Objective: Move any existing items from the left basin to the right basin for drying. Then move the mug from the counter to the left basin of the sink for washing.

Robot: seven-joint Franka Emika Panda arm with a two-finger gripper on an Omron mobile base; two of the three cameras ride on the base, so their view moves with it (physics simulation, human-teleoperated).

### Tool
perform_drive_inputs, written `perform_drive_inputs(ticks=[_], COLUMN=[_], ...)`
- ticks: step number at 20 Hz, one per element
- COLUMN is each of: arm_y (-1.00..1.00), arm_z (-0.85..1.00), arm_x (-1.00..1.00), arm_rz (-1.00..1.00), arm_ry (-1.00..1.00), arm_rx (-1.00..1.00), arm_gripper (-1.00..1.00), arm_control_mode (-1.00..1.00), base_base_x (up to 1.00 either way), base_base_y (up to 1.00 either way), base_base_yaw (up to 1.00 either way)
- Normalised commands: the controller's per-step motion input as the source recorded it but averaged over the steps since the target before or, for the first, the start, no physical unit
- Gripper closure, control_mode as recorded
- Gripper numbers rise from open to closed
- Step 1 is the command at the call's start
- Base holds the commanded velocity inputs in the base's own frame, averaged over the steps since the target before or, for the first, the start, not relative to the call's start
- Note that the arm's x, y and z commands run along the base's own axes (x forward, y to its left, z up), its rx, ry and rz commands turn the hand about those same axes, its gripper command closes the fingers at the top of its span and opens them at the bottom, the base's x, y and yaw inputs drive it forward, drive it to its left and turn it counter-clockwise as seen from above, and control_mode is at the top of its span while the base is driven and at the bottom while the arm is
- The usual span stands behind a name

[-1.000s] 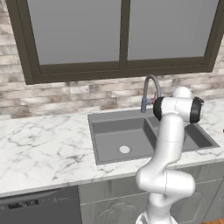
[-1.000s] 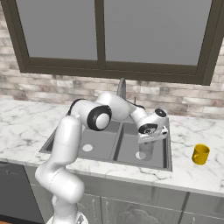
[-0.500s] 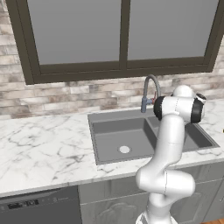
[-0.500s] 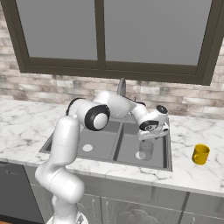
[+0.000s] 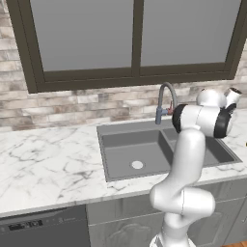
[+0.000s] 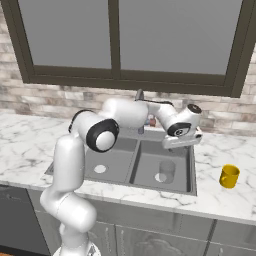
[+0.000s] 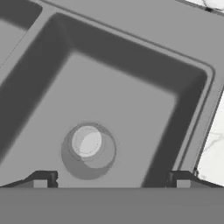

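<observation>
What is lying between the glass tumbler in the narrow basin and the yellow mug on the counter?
Nothing loose. In the right base view, between the tumbler and the mug come only the right basin's wall and rim, then bare marble counter.

Mug [image 6: 229, 176]: bright yellow. Tumbler [image 6: 166, 170]: translucent grey. Sink [image 5: 169, 127]: dark grey matte, pale drains. Surface [image 5: 43, 157]: white marble, grey veins.
</observation>
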Motion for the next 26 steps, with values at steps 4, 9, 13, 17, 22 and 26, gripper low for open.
perform_drive_inputs(ticks=[4,9,13,17,22,26], arm_y=[-0.39,-0.21,-0.2,-0.3,-0.4,-0.59], arm_z=[0.03,0.1,0.26,0.04,0.0,0.0], arm_x=[-0.75,-0.69,-0.17,0.0,0.0,0.0], arm_rz=[-0.08,-0.33,-0.46,-0.45,-0.34,-0.15], arm_ry=[0.0,0.0,0.02,0.03,0.0,0.0], arm_rx=[-0.08,-0.04,-0.06,-0.07,-0.07,0.0], arm_gripper=[-1.0,-1.0,-1.0,-1.0,-1.0,-1.0], arm_control_mode=[-1.0,-1.0,-1.0,-1.0,-1.0,-1.0], base_base_x=[0.0,0.0,0.0,0.0,0.0,0.0], base_base_y=[0.0,0.0,0.0,0.0,0.0,0.0], base_base_yaw=[0.0,0.0,0.0,0.0,0.0,0.0])
